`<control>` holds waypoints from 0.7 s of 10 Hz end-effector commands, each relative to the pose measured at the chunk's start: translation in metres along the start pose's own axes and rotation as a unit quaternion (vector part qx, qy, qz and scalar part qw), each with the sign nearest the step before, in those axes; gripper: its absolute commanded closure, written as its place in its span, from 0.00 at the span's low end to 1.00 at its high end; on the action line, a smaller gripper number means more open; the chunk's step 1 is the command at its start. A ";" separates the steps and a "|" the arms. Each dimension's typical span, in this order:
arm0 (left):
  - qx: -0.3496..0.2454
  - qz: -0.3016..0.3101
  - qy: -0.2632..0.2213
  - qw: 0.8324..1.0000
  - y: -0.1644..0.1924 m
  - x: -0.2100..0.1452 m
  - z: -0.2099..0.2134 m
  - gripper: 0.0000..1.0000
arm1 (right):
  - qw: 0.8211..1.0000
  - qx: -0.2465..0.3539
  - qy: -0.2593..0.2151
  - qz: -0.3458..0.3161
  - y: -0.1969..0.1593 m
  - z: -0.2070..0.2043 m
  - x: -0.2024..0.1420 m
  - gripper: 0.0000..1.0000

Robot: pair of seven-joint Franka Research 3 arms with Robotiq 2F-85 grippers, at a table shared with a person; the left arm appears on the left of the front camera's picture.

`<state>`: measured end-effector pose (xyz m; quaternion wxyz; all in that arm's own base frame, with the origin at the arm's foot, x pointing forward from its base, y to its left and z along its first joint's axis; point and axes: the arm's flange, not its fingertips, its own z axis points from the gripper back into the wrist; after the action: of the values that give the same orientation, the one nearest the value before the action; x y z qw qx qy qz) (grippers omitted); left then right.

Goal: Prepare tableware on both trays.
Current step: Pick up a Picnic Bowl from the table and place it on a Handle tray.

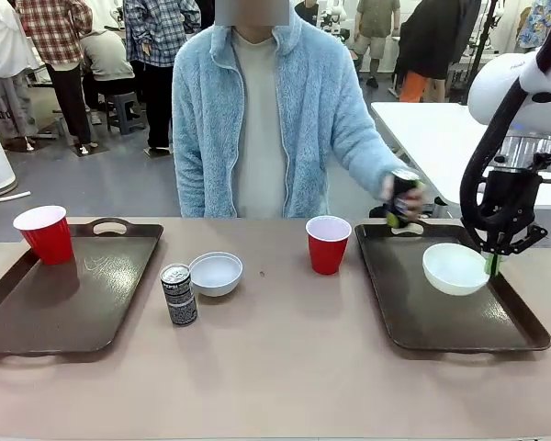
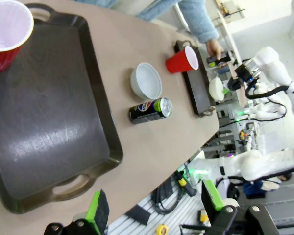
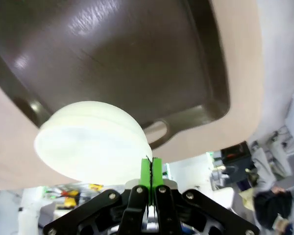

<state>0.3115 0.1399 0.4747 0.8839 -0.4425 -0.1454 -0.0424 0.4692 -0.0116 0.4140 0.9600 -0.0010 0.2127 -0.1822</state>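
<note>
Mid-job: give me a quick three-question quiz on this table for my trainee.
1. True or false: the slim black drink can stands on the left dark-brown plastic tray.
2. What does the right gripper pinch? A) a red plastic cup B) the small round white bowl by its rim C) a can
3. Fill in: the person's hand holds a slim dark ____ by the right tray's far end.
Key: 1 false; 2 B; 3 can.

The left tray (image 1: 37, 312) and right tray (image 1: 422, 317) are glossy brown plastic, faintly scuffed. The bowl (image 1: 455, 268) is smooth white, the red cup (image 1: 328, 243) shiny plastic. The can (image 1: 178, 294) has a bright metal top. The table (image 1: 285, 367) is matt, the person's jacket (image 1: 202, 119) fluffy fleece.
</note>
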 end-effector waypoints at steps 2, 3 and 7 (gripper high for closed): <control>-0.009 -0.004 -0.006 1.000 0.000 0.000 0.001 0.00 | 0.997 -0.069 -0.019 0.040 -0.023 -0.017 -0.092 0.99; -0.009 -0.004 -0.006 1.000 0.000 0.000 0.001 0.00 | 0.996 -0.078 -0.021 0.032 -0.024 -0.017 -0.096 0.99; -0.009 -0.004 -0.006 1.000 0.000 0.000 0.001 0.00 | 0.996 -0.077 0.001 0.033 -0.013 -0.015 -0.077 0.99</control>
<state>0.3115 0.1400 0.4747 0.8839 -0.4425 -0.1455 -0.0423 0.3806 0.0048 0.4351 0.9625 -0.0649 0.2248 -0.1370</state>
